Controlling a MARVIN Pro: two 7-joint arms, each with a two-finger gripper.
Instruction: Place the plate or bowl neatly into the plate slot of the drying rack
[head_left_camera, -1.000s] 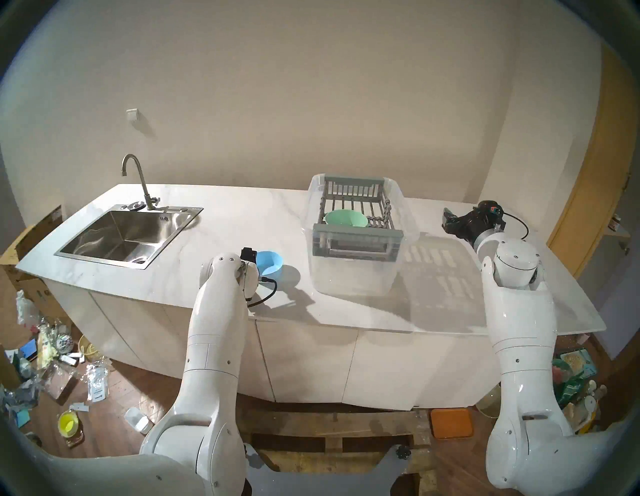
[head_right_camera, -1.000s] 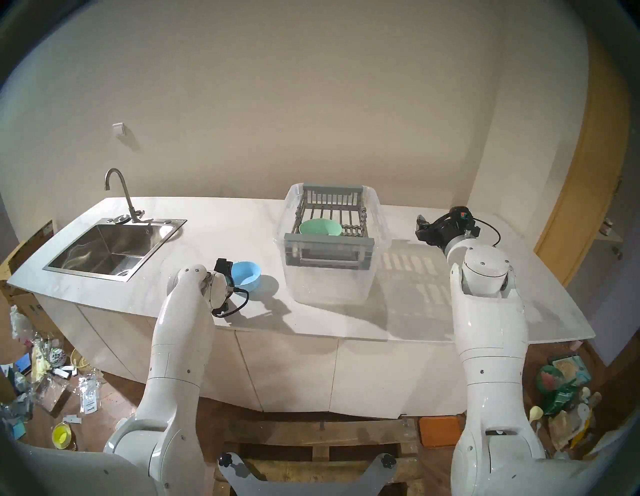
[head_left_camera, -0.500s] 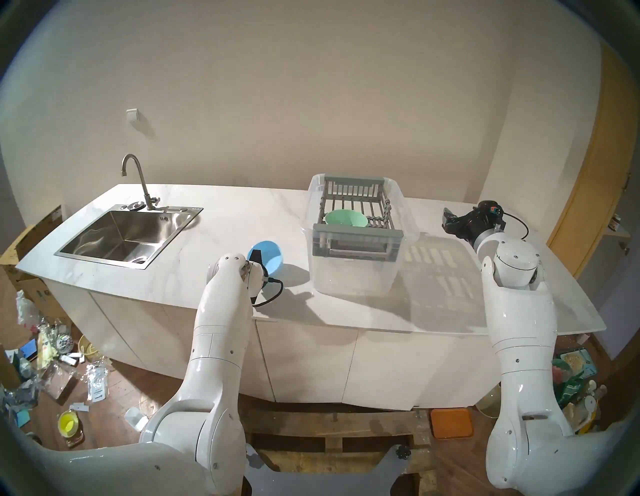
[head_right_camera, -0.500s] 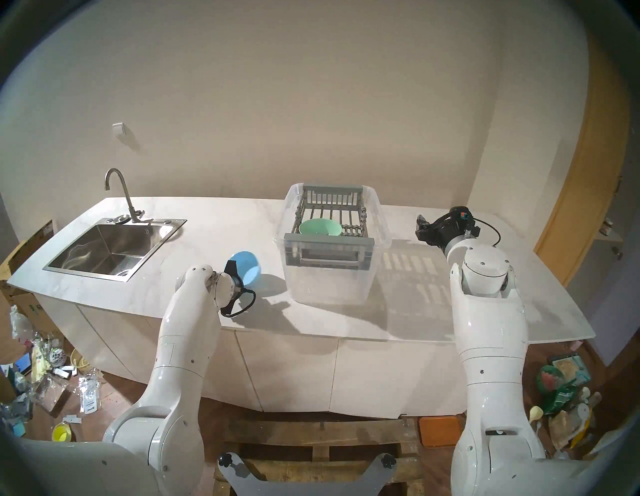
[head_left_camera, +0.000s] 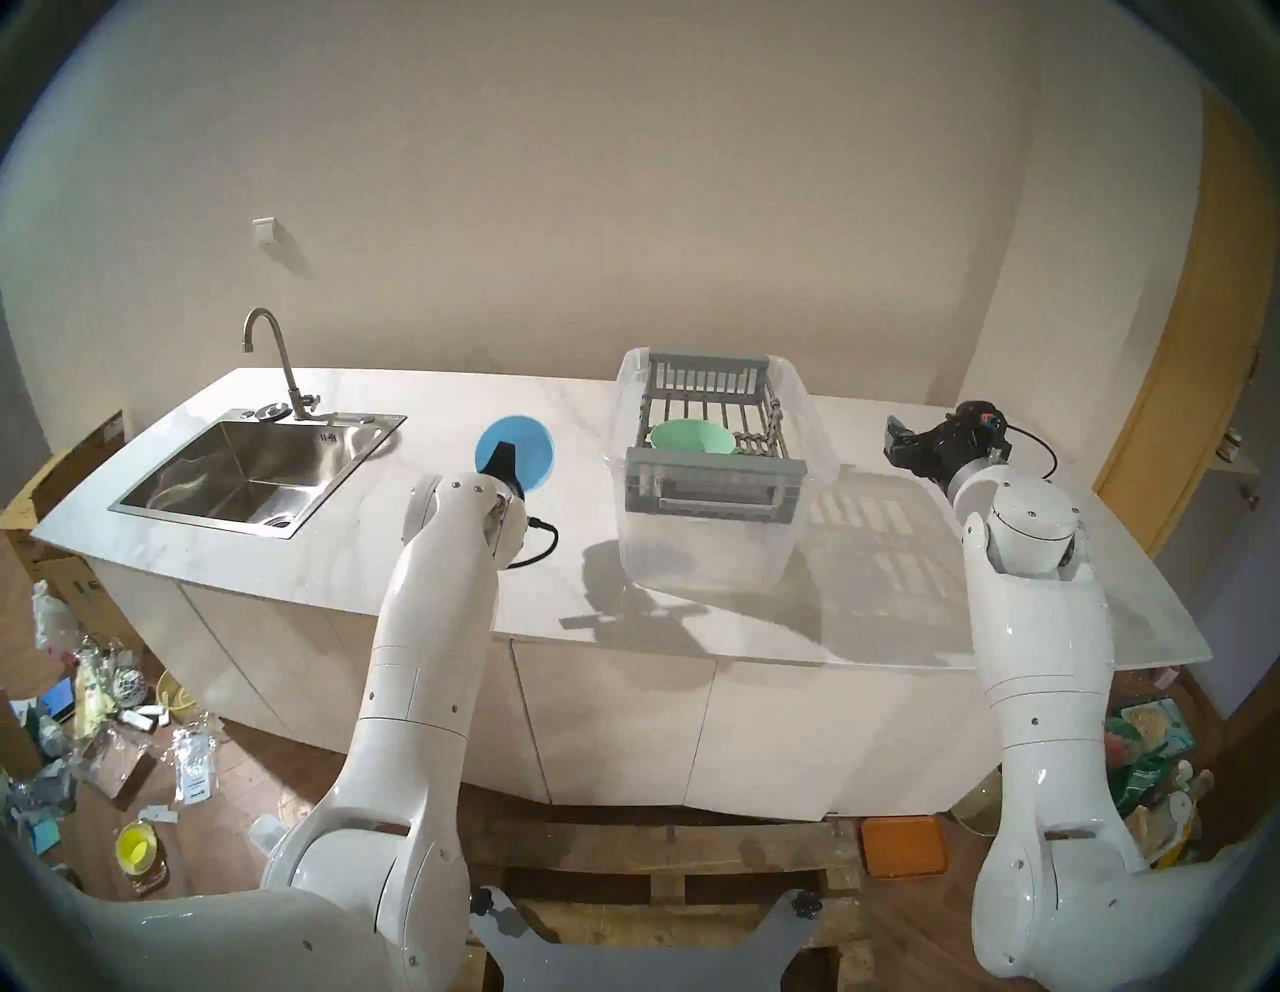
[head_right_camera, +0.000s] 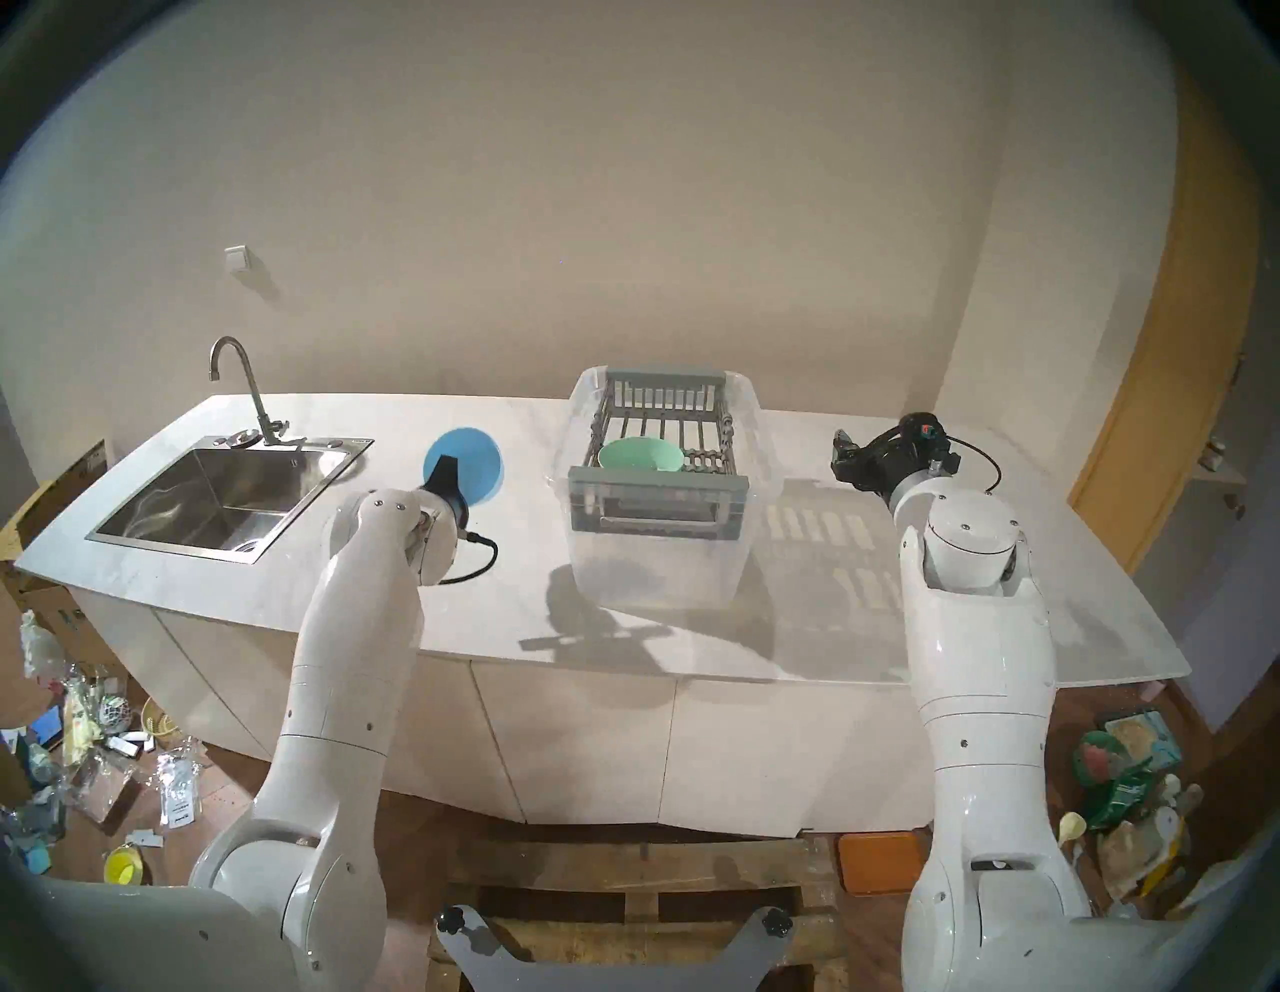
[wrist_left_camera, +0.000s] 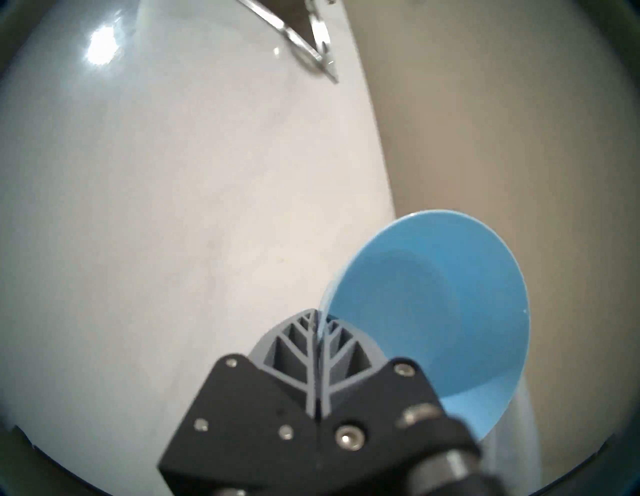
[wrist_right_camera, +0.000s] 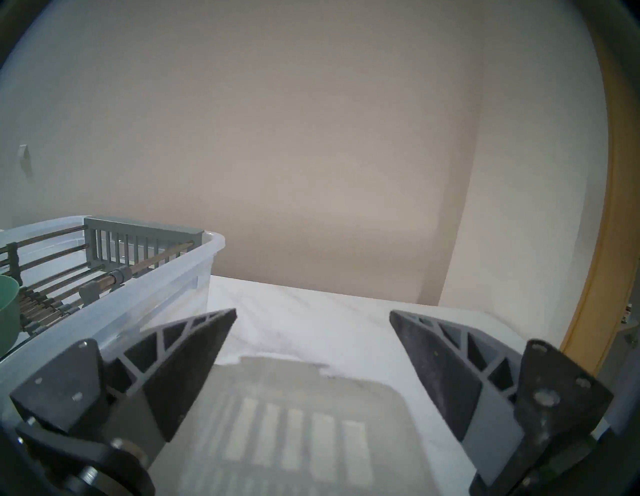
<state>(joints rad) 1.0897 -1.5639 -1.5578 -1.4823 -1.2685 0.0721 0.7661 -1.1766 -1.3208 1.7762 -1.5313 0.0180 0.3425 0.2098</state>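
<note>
My left gripper is shut on the rim of a blue bowl and holds it above the counter, tipped on its side, left of the drying rack. In the left wrist view the fingers pinch the bowl's edge. The grey drying rack sits in a clear tub. A green bowl lies at its front. The plate slots behind it are bare. My right gripper is open and empty, right of the rack.
The clear plastic tub holds the rack at mid-counter. A steel sink with a faucet is at the left. The wall runs close behind the counter. Clutter lies on the floor on both sides.
My left gripper has lifted the blue bowl off the counter, up and towards the back, and turned it from upright onto its side. The right arm has not moved.
</note>
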